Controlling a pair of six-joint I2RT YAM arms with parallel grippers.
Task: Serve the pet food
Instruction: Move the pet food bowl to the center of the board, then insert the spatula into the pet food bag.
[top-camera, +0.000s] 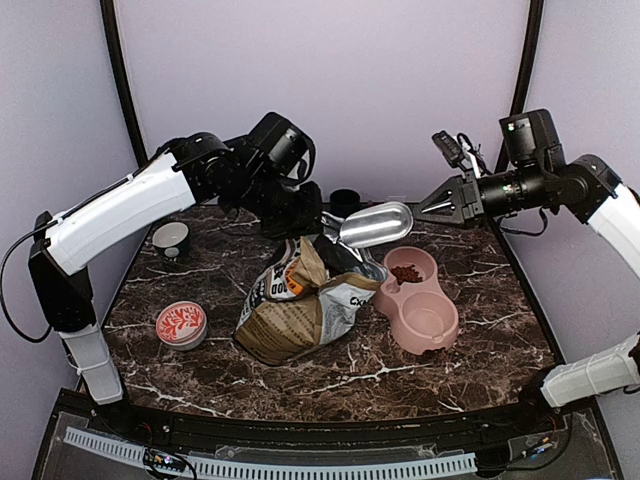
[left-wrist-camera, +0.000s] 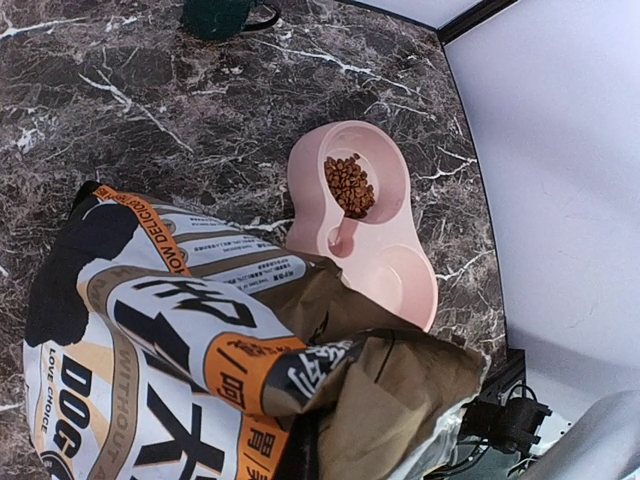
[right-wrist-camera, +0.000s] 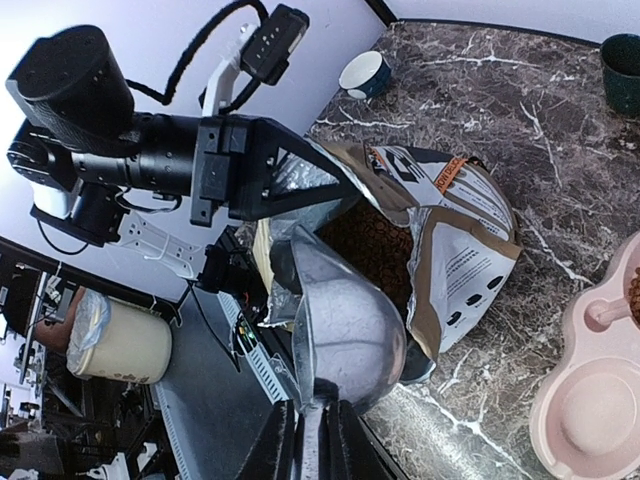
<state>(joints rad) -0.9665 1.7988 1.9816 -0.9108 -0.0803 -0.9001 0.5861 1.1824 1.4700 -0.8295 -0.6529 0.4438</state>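
- The left gripper (top-camera: 303, 218), at the centre of the overhead view, is pressed together on the upper rim of the paper bag (top-camera: 300, 300). This grip keeps the mouth raised and open for access.
- The right gripper (top-camera: 420, 210) pinches the handle of the metal scoop (top-camera: 375, 225), held level above the gap between the bag mouth and the pink double bowl (top-camera: 452, 318). Whether it carries a load cannot be told.
- The pet food (left-wrist-camera: 348, 185) lies as a small heap in the bowl's upper compartment in the overhead view — the bulk shows inside the bag.
- The lower compartment is bare, so serving is judged partway done.
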